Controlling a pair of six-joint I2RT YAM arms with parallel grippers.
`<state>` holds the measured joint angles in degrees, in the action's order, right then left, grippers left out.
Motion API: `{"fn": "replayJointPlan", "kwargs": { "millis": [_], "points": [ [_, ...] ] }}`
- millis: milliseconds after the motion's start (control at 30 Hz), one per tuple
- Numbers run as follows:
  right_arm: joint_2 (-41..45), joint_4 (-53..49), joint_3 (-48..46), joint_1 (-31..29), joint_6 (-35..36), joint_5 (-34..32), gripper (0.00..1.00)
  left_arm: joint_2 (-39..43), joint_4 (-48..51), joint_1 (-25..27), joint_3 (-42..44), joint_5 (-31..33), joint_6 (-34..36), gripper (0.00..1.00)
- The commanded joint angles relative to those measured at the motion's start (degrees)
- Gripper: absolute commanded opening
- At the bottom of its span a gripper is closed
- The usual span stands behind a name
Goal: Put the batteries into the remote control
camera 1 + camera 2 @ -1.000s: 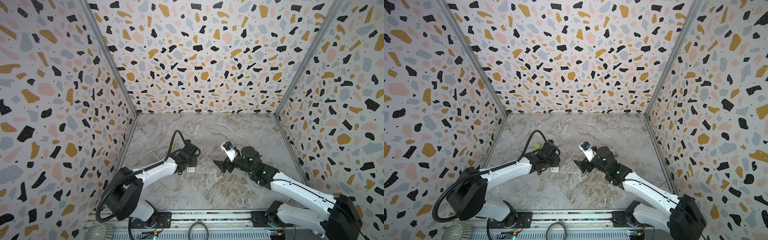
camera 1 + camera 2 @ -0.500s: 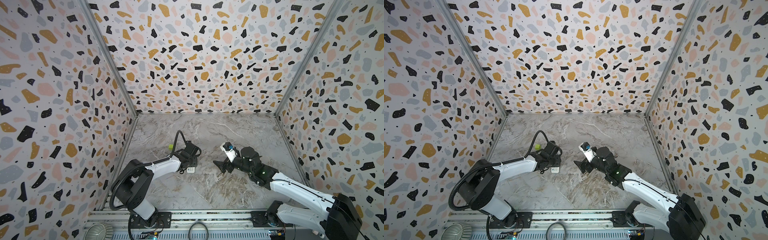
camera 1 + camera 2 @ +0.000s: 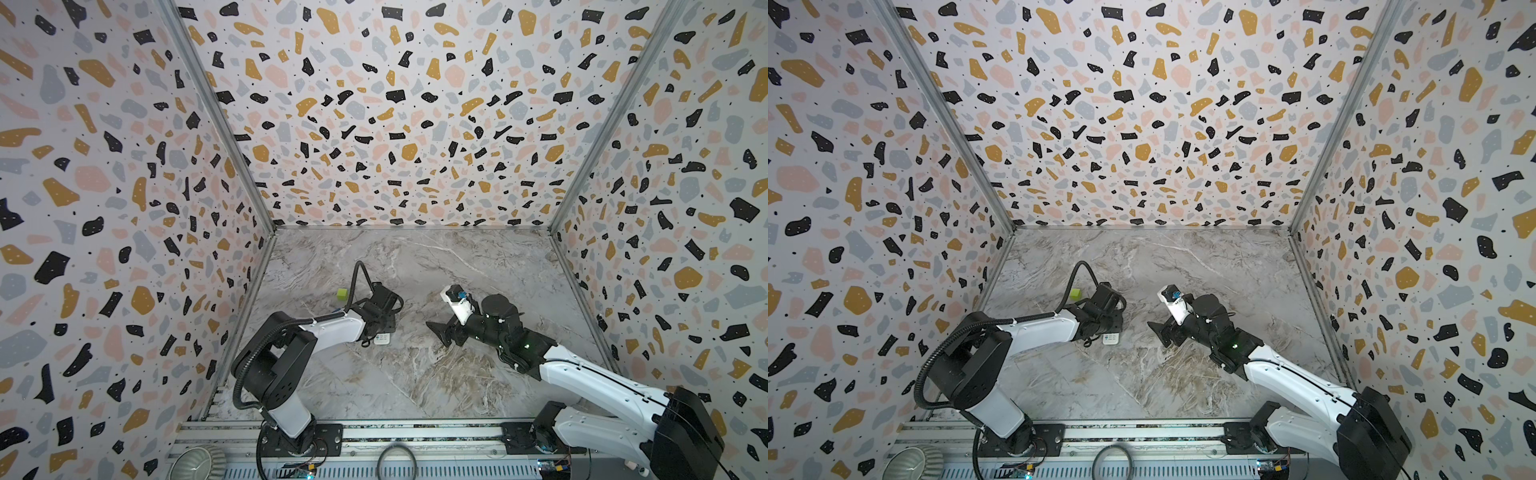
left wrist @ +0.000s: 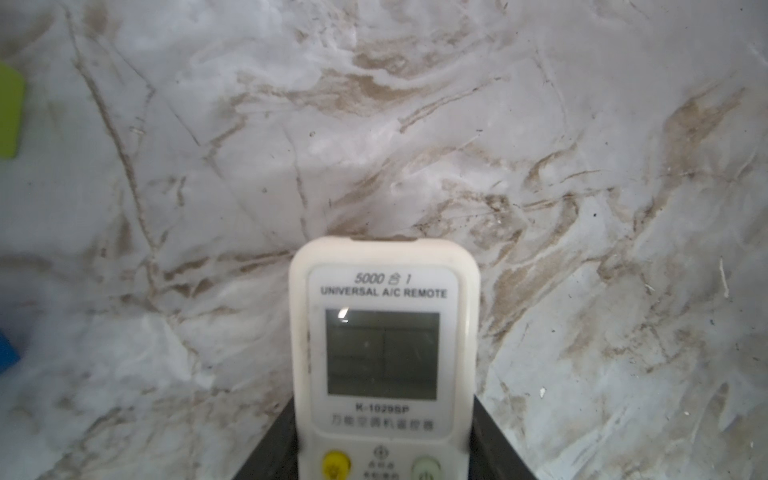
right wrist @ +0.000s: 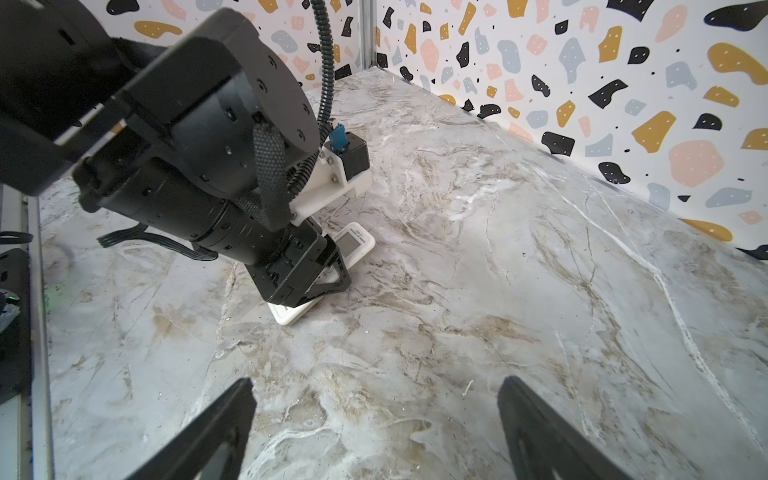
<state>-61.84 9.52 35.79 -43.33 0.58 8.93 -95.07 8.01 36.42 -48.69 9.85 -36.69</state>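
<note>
- Our left tool (image 5: 318, 280) grips the remote control (image 4: 384, 332) by its long sides, screen-up on the counter (image 3: 415, 374) left of centre. The battery bay is probably underneath, so this hold suits turning it over.
- Our right tool (image 5: 376, 386) hovers wide and empty nearby, free to help; no batteries show.

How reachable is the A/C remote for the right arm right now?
Probably yes: bare marble lies between the open right end effector and the A/C remote. But the left end effector clamps its middle, leaving only its ends exposed.
</note>
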Motion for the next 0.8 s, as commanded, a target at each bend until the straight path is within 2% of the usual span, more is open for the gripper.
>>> {"fn": "replayJointPlan", "kwargs": {
  "millis": [0, 133, 433, 533, 700, 767],
  "points": [
    [1.0, 0.8, -0.2, 0.4, 0.8, -0.3, 0.94, -1.3, -0.5, -0.1, 1.3, 0.8, -1.3, 0.48],
    [1.6, 0.4, -0.2, 0.7, 1.0, -0.4, 0.94, -1.3, -1.2, -0.2, 1.5, 0.8, -1.8, 0.53],
    [3.2, -1.1, -0.4, 1.1, 1.1, -1.3, 0.94, 0.7, 0.0, -0.3, 0.4, 1.6, -0.8, 0.74],
    [3.5, -1.7, -0.4, 1.3, 1.1, -1.9, 0.94, 2.9, 1.4, -0.3, -0.2, 2.0, 0.0, 0.81],
    [3.7, -2.6, -0.5, 2.0, 1.1, -2.8, 0.95, 8.8, 5.7, -0.5, -1.6, 4.3, 2.5, 0.98],
    [3.9, -2.5, -0.8, 2.7, 1.1, -2.9, 0.95, 11.7, 7.4, -0.9, -1.9, 5.6, 3.7, 0.99]
  ]
}}
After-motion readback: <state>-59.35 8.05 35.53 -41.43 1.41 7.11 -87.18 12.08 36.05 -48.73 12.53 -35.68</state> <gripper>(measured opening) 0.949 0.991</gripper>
